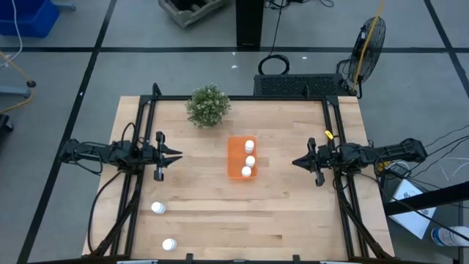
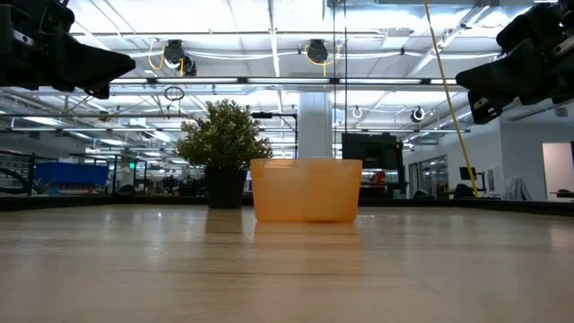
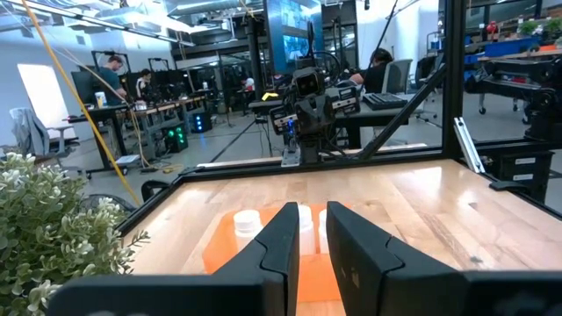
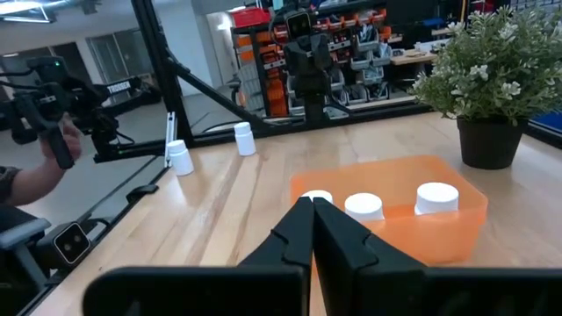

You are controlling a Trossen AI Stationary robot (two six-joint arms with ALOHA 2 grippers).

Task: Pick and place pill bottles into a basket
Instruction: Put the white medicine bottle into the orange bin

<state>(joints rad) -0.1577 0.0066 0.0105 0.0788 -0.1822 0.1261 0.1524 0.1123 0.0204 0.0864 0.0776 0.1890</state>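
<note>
Both claws, left (image 1: 178, 155) and right (image 1: 296, 162), hover facing the basket (image 1: 238, 170).

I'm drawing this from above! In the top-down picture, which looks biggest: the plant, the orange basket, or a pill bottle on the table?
1. Plant and basket: about the same size, too close to rank.
2. Pill bottle: far smaller than both.

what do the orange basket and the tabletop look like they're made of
The basket looks like thin, slightly see-through plastic: light glows through its walls. The tabletop looks like pale butcher-block wood with a smooth satin finish, with narrow plank strips and grain showing.
</note>
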